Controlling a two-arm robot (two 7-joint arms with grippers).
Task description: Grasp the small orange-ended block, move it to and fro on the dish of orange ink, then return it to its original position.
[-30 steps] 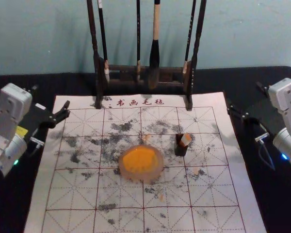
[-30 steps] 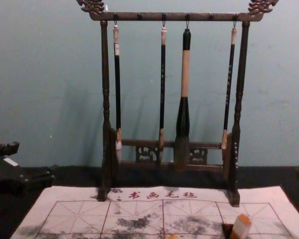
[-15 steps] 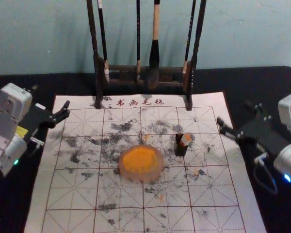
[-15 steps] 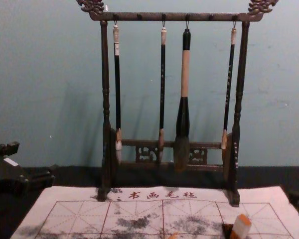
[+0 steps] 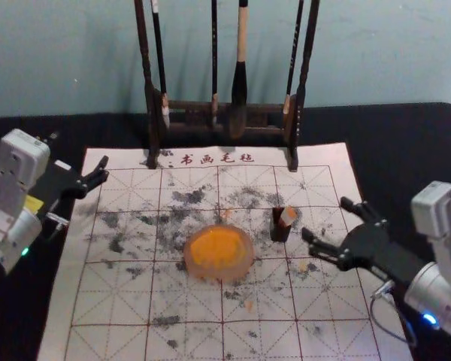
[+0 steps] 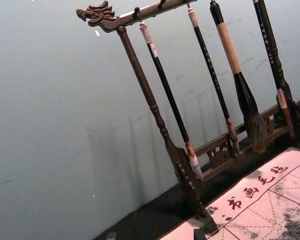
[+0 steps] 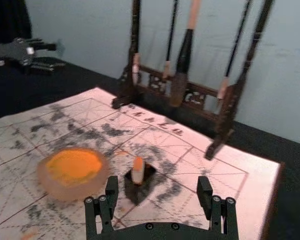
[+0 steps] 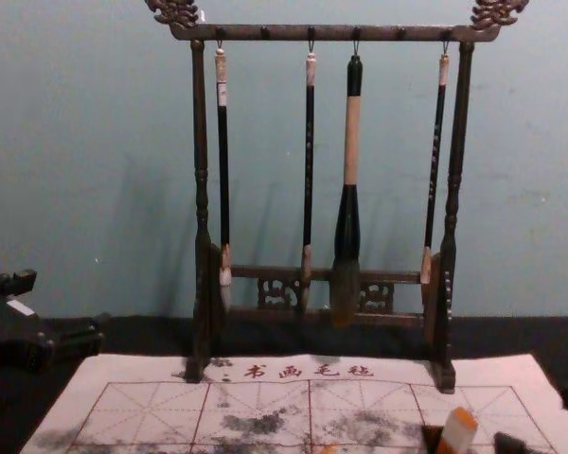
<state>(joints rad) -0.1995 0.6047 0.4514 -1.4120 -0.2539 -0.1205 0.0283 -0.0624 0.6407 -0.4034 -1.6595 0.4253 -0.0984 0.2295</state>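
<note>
While the left gripper point(image 5: 80, 149) idles spread wide at the felt mat's point(image 5: 56, 331) ten o'clock, the head view shows the right gripper point(image 5: 327, 218) gaping, the orange-ended block point(image 5: 288, 216) near its nine o'clock. The right wrist view has the block apart from both fingers, in a dark holder point(image 7: 139, 191). In the chest view, red lettering point(image 8: 308, 370) reads 书画毛毡.

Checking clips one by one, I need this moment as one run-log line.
Right tool: open, near block, not grasping | block: at dark holder, orange end up | orange-ink dish: untouched | left tool: open, parked far left
</note>
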